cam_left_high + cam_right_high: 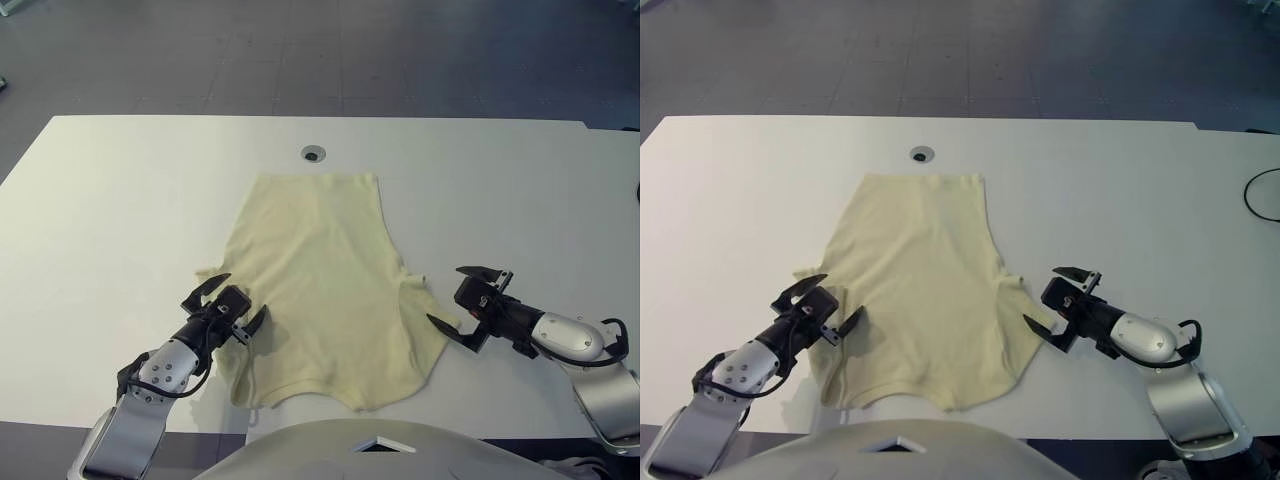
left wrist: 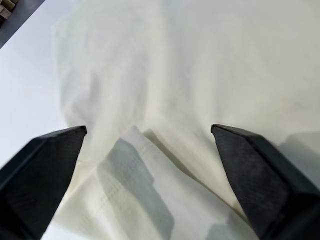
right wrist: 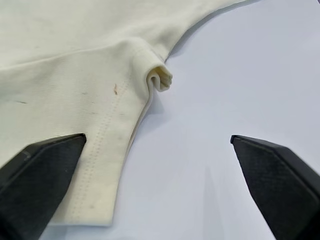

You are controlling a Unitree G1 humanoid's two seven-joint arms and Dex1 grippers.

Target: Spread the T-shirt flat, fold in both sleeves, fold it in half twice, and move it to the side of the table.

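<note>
Found the pale yellow T-shirt [image 1: 320, 290] lying on the white surface [image 1: 120, 200], toward the near edge, collar end closest to the robot and hem reaching toward the cable hole [image 1: 313, 153]. Judged it mostly spread but not yet flat. Noted the right sleeve [image 1: 418, 290] drawn in with a small pinched fold at its seam, and the left sleeve [image 1: 222, 300] rumpled and partly tucked against the body.

Read the placing of the 2 hands, 1 at each sleeve, as setup for smoothing or folding those sleeves, since that is where the cloth needed work.

Saw the left hand [image 1: 246, 292] gaping wide at the left sleeve, both fingers [image 2: 40, 170] poised over cloth and casting shadows on it, gripping nothing. Saw the right hand [image 1: 445, 294] equally wide just beside the right sleeve, 1 finger over the stitched sleeve edge and 1 over bare surface, also empty. Could not tell whether either touched the fabric.
</note>
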